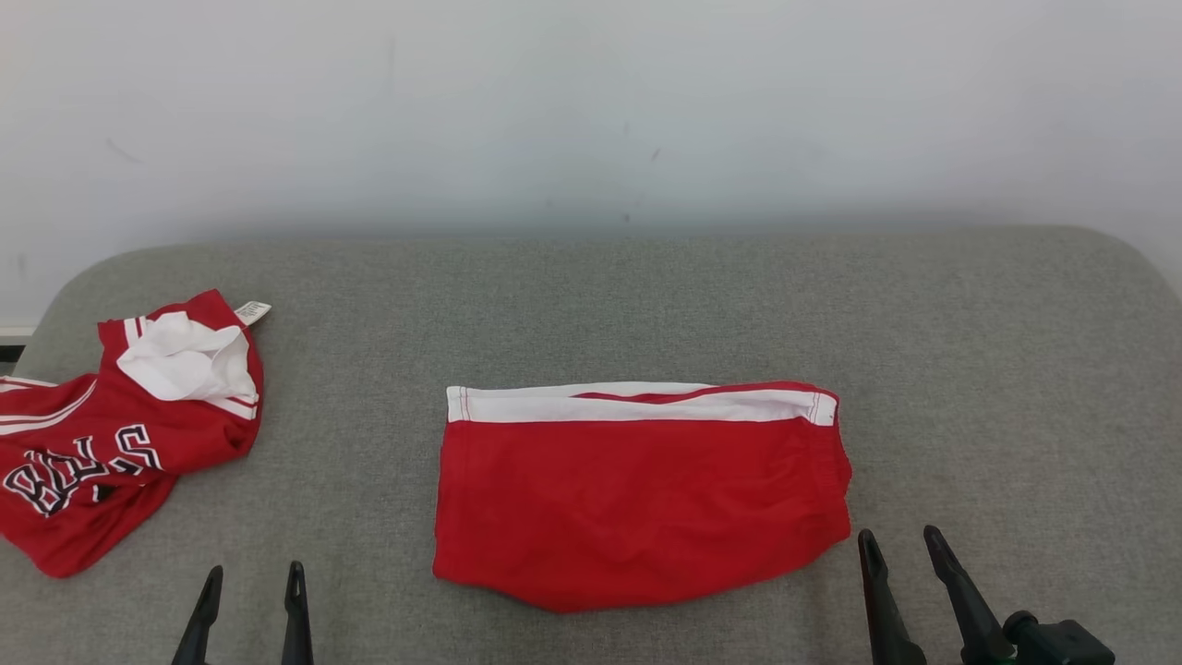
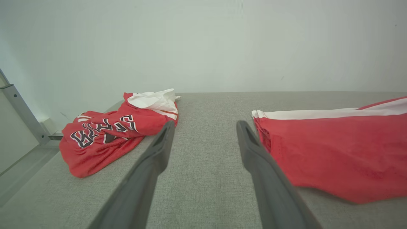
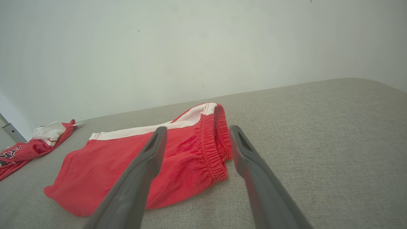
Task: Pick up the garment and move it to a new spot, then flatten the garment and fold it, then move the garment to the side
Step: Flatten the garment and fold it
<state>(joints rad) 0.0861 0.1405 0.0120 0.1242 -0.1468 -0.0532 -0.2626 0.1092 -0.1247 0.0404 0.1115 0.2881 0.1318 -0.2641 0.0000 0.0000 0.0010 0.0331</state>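
Note:
A red garment with a white band along its far edge lies folded into a flat rectangle at the middle of the grey padded surface. In the right wrist view the garment's elastic waistband end lies just beyond my fingers. My left gripper stands open at the lower left, to the left of the garment, holding nothing. My right gripper is open at the lower right, off the garment's near right corner, also with nothing in it. Both grippers hover above the surface without touching cloth.
A crumpled red jersey with black-and-white lettering and a white lining lies at the left edge of the surface, also seen as the jersey left of my left fingers. A pale wall rises behind. A metal frame stands at far left.

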